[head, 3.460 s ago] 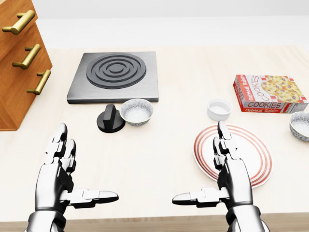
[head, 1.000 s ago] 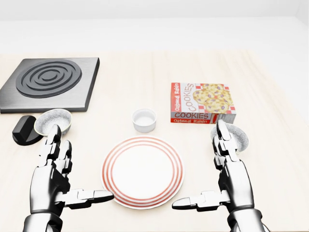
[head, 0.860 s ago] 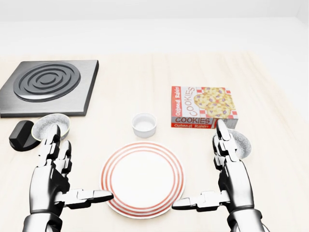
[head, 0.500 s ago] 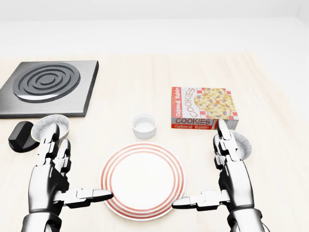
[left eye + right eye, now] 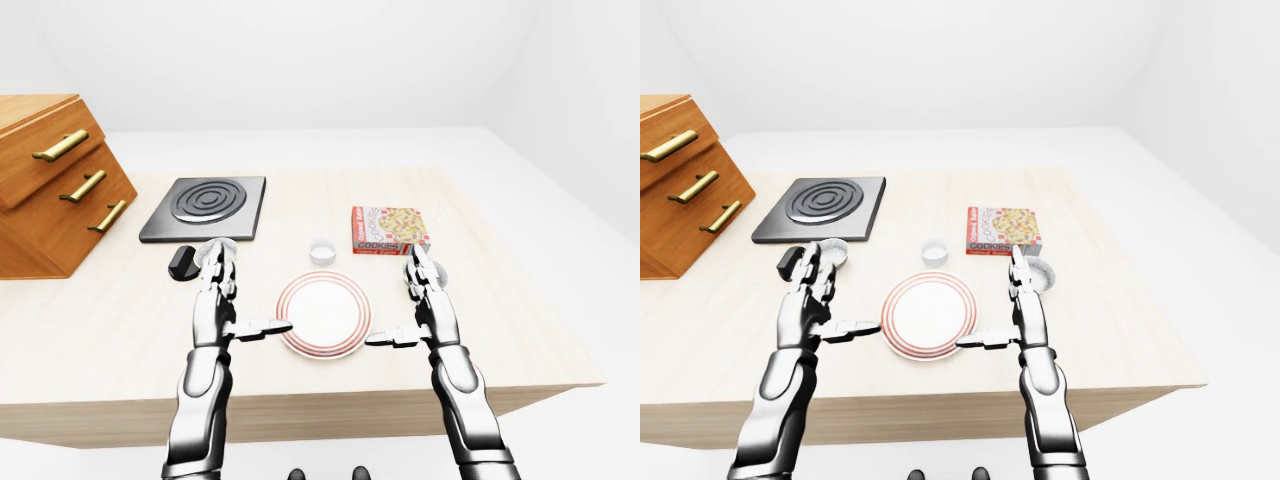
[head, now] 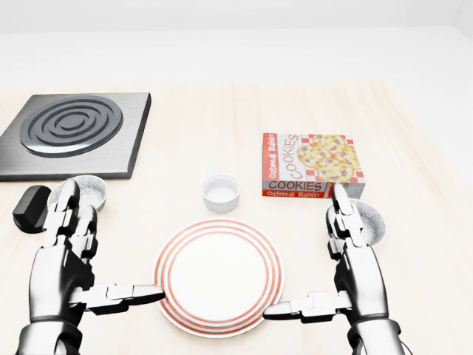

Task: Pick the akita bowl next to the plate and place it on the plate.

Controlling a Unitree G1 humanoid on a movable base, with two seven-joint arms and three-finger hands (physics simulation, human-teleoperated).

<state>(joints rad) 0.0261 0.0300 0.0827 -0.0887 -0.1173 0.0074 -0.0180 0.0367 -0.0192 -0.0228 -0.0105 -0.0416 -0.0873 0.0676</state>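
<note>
Since half a second ago only the left hand (image 6: pixel 65 277) has shifted, sliding toward the left edge of the head view; the plate, bowls and box sit where they did, so the camera has held.

Largest is the pale wooden table (image 6: pixel 222 118), which fills most of the head view. A wooden drawer cabinet (image 5: pixel 50 185) with brass handles stands at the left of the left-eye view. Next comes the dark stove plate (image 6: pixel 74 133) with its raised rings, at upper left of the head view. The red-ringed plate (image 6: pixel 218 274) lies at lower centre, between the two hands. A cookie box (image 6: pixel 310 164) lies flat, right of centre.

The right hand (image 6: pixel 353 275) is spread wide, thumb pointing left toward the plate rim, gripping nothing. The left hand is likewise spread, its thumb reaching right toward the plate.

The akita bowl (image 6: pixel 371 220) sits on the table just right of the plate, partly hidden behind the right hand's raised fingertips (image 6: pixel 341 201); they do not close round it.

A second patterned bowl (image 6: pixel 90 189) shows above the left fingers. A small white ramekin (image 6: pixel 221 192) stands above the plate, and a black knob (image 6: pixel 29 207) lies at far left.
</note>
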